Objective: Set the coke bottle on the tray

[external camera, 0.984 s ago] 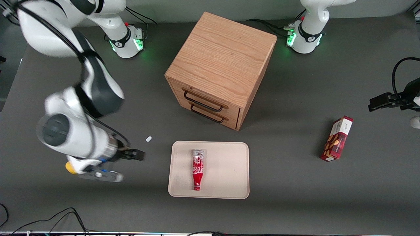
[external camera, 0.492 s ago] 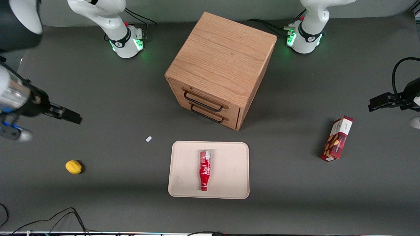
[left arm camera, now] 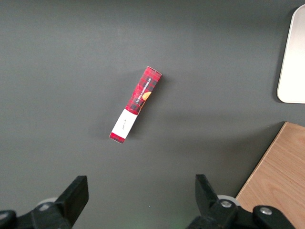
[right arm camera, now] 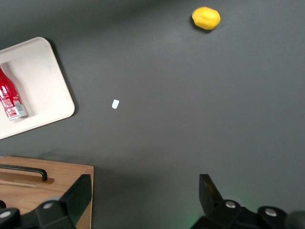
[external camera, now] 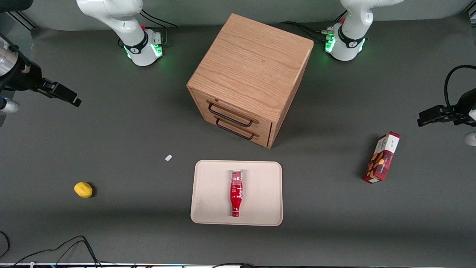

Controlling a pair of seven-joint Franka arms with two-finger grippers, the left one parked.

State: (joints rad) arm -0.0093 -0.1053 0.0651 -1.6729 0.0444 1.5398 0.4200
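Note:
The coke bottle [external camera: 236, 193] is small, red and white-lettered. It lies flat on the cream tray [external camera: 208, 193], near the tray's middle, with its neck toward the front camera. Part of the coke bottle [right arm camera: 9, 99] and a corner of the tray [right arm camera: 45, 88] also show in the right wrist view. My right gripper [external camera: 70, 98] is raised high at the working arm's end of the table, far from the tray. In the right wrist view the gripper [right arm camera: 143, 195] is open, with only bare table between its fingers.
A wooden drawer cabinet [external camera: 249, 78] with two black handles stands farther from the camera than the tray. A yellow lemon [external camera: 83, 189] and a small white scrap [external camera: 168, 158] lie toward the working arm's end. A red snack box [external camera: 382, 158] lies toward the parked arm's end.
My right gripper has pulled away from beside the tray, up and off toward the working arm's end. The coke bottle has rolled a little across the tray toward the parked arm's end.

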